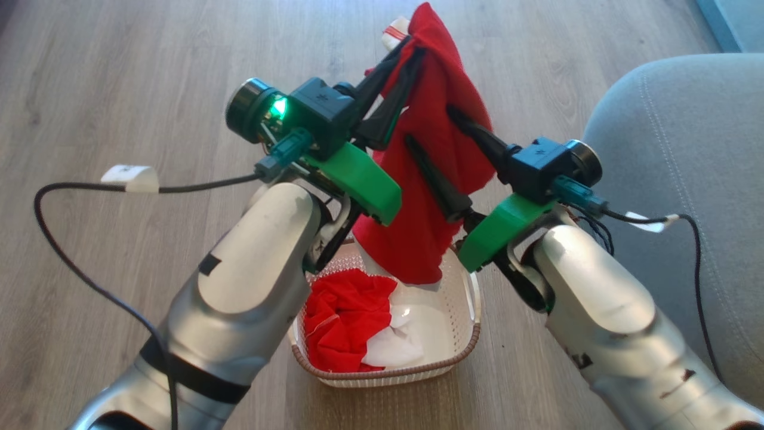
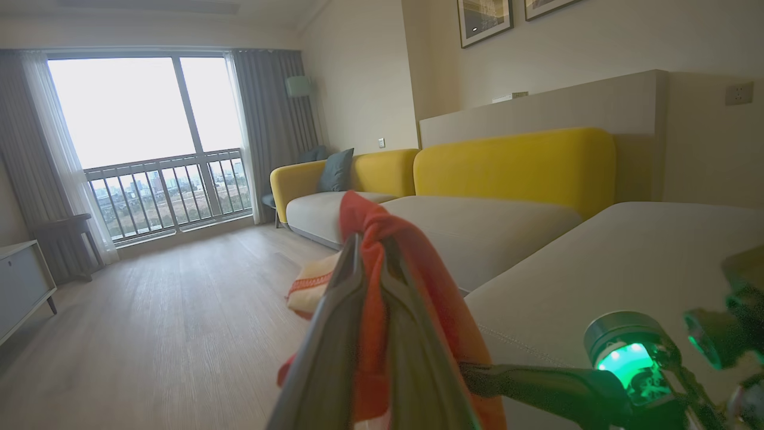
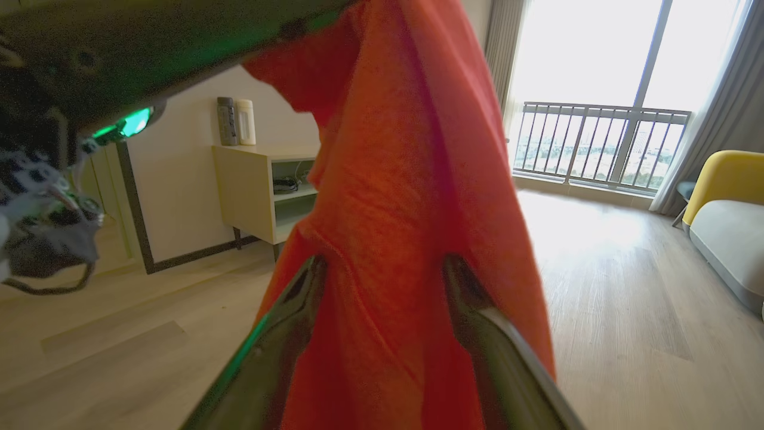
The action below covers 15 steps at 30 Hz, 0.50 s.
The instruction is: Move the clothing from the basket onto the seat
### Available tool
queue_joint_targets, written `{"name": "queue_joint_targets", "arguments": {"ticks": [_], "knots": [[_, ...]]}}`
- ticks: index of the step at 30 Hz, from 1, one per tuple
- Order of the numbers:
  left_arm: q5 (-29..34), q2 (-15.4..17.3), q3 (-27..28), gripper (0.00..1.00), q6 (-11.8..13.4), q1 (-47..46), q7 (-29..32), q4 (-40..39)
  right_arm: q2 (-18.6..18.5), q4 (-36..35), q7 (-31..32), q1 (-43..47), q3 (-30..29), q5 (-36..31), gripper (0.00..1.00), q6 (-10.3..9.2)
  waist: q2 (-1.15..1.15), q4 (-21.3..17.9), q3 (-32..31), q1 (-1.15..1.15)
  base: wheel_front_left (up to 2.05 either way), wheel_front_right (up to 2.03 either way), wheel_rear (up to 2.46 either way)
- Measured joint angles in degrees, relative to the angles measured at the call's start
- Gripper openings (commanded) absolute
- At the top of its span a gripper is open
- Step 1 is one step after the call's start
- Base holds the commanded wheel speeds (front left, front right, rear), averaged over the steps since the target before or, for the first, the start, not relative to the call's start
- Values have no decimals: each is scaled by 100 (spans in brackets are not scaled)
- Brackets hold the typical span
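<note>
Pale L forearm [image 1: 250, 263] angles up w/ left gripper [image 1: 415, 49] clenched on bright red fabric clothing [image 1: 441, 89], hanging above small cream-white perforated plastic basket [image 1: 459, 352]. Right gripper [image 1: 430, 125] spread wide, cloth btwn fingers [image 1: 439, 185], beside large grey upholstered seat [image 1: 674, 149].

Left arm [image 1: 239, 286]: forearm raised from lower left, wrist angled upward, left gripper [image 1: 413, 51] with fingers pinched together on the clothing [image 1: 436, 179]. Right arm [image 1: 603, 310]: forearm raised from lower right, right gripper [image 1: 431, 126] with jaws spread wide, one finger on either side of the cloth.
</note>
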Motion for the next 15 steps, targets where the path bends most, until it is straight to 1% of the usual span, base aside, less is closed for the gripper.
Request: {"name": "queue_joint_targets", "arguments": {"ticks": [6, 7, 8, 9, 15], "knots": [[-226, 3, -313, 0, 52, 0, 0, -99, 168, 1028, 0, -204, 247, 15, 100, 0, 0, 129, -21, 0, 0, 0, 0], [-255, 2, -367, 0, 53, 0, 0, -112, 179, 1174, 0, -229, 296, 82, 94, 0, 0, 156, -19, 0, 0, 0, 0], [-290, 1, -420, 0, 59, 0, 0, -124, 187, 1312, 0, -258, 343, 156, 39, 0, 0, 184, -16, 0, 0, 0, 0], [-323, 3, -466, 0, 62, 0, 0, -126, 196, 1386, 0, -272, 367, 234, 0, 0, 0, 212, -12, 0, 0, 0, 0], [-381, 3, -564, 0, 154, -1, -1, -114, 256, 1421, 0, -411, 363, 453, 0, 0, 0, 312, 64, 0, 0, 0, 0]]}}
